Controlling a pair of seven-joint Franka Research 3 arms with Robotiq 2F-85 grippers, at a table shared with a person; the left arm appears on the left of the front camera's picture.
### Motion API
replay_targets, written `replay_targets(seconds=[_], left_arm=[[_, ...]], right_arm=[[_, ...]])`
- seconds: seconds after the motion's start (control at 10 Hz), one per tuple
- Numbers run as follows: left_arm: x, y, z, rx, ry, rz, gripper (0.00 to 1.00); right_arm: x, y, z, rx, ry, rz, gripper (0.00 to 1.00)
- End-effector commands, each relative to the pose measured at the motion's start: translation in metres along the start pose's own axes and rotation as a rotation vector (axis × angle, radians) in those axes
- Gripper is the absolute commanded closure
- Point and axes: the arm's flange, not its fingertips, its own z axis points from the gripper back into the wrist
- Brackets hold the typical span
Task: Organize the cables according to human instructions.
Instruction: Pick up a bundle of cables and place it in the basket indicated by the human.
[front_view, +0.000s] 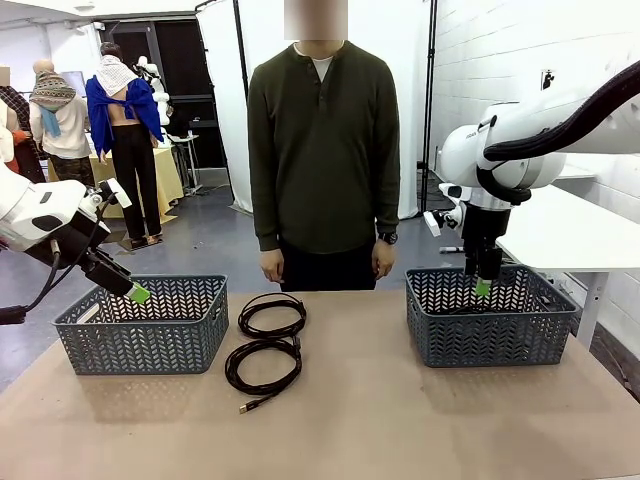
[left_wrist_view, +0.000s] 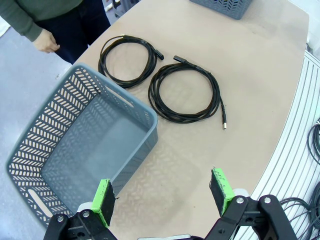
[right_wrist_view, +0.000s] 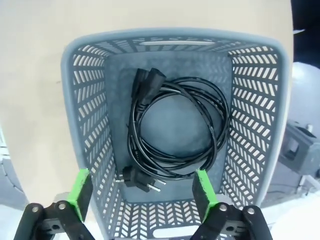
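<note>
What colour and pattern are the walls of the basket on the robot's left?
The left basket is blue-grey, with herringbone slots cut through its walls; this shows best in the left wrist view.

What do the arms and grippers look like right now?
Both arms are white rounded shells. The left arm trails a thin black wire; the right arm carries a thick black hose. Left gripper and right gripper are black with green pads.

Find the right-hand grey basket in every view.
Front view: the right basket stands at picture right, on the table.
Left wrist view: its corner cuts the top edge, right of centre.
Right wrist view: centre, seen from above, a coiled cable inside.
Shared landmark: the tan table.
</note>
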Motion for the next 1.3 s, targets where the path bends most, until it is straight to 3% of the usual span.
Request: replay_targets(seconds=[0.0, 0.3, 0.4, 0.9, 1.2], left_arm=[[-0.001, 0.003, -0.001, -0.006, -0.012, 0.010, 0.00], [-0.001, 0.003, -0.001, -0.006, -0.012, 0.010, 0.00], [-0.001, 0.003, -0.001, -0.006, -0.012, 0.010, 0.00], [-0.001, 0.003, -0.001, -0.006, -0.012, 0.010, 0.00], [-0.001, 0.003, -0.001, -0.006, -0.012, 0.010, 0.00]], right_arm=[[0.002, -0.004, 0.001, 0.017, 0.002, -0.015, 0.00], [0.001, -0.008, -0.001, 0.014, 0.012, -0.057, 0.00], [0.001, 0.001, 0.000, 0.008, 0.004, -0.003, 0.00], [0.001, 0.000, 0.000, 0.008, 0.004, -0.014, 0.00], [0.025, 0.036, 0.033, -0.004, -0.045, -0.190, 0.00]])
